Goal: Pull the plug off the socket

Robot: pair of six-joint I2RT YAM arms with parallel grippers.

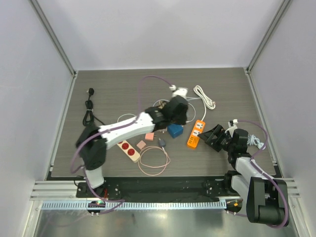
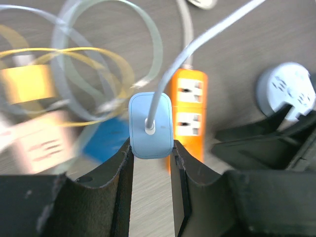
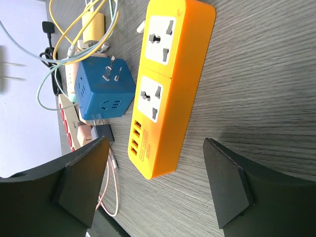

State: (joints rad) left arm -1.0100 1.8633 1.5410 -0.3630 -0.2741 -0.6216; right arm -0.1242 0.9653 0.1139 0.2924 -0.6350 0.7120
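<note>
- L pincer (image 2: 150, 148) is pinching a pale-blue plug (image 2: 150, 126) by its two sides. A grey cable (image 2: 197, 44) leaves the plug's top face.
- Plug is held up nr the centre of the tabletop (image 1: 113, 84), apart from the orange socket strip (image 3: 168, 84). In L wrist view the strip shows just behind it.
- Strip lies right of centre, both socket faces open to view.
- R pincer (image 3: 155, 143) is spread wide. Strip's end sits between the fingers w/ gaps on both sides.
- Blue cube adapter (image 3: 106, 89) is just beside the strip's left side, prongs showing.
- Red strip (image 1: 128, 150) & pink cable loop (image 1: 153, 160) lie twd the near edge, left of centre.
- Black cord (image 1: 89, 106) lies nr the left edge.
</note>
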